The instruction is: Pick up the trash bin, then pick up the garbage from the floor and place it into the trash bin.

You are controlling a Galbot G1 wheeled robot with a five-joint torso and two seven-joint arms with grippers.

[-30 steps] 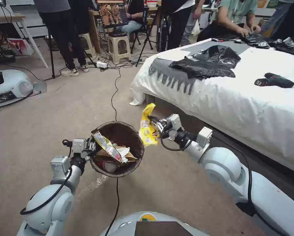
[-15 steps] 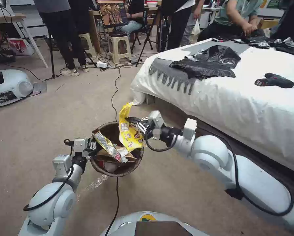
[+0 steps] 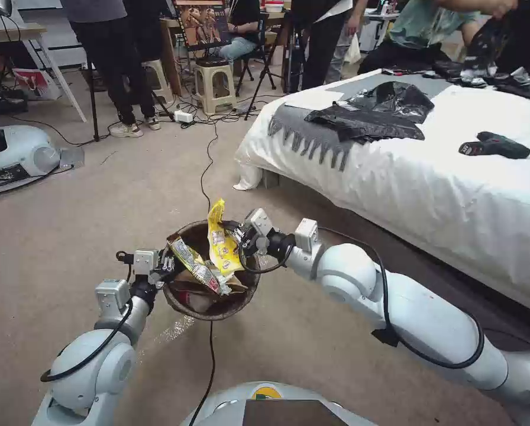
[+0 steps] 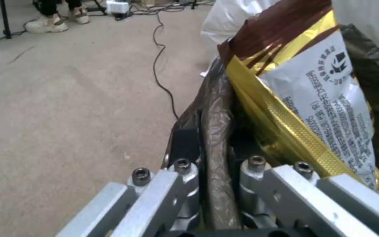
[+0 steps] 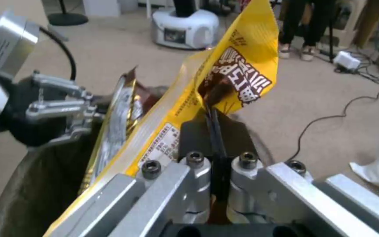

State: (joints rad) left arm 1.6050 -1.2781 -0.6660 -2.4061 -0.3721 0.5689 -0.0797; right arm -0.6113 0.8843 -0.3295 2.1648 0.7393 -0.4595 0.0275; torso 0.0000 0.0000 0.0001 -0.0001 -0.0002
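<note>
The trash bin (image 3: 217, 312), round with a dark brown liner (image 4: 215, 108) over its rim, hangs above the carpet. My left gripper (image 3: 165, 266) is shut on the rim's left side, and the left wrist view shows the liner pinched between its jaws (image 4: 214, 144). Inside the bin lie a gold-and-white wrapper (image 3: 197, 269) (image 4: 325, 98) and crumpled paper (image 3: 232, 279). My right gripper (image 3: 236, 234) is shut on a yellow snack wrapper (image 3: 219, 239) (image 5: 238, 62), which hangs upright over the bin's opening with its lower end inside. The right wrist view shows its jaws (image 5: 215, 120) closed on the wrapper.
A white-covered bed (image 3: 430, 183) with black bags (image 3: 371, 112) stands close on the right. A black cable (image 3: 204, 177) runs across the carpet under the bin. Another robot's base (image 3: 16, 157) sits far left. Stools (image 3: 215, 83) and standing people fill the back.
My right gripper has carried the yellow wrapper leftward, from beside the bin's right rim to over its opening, and lowered it. The left arm has held the bin still.
</note>
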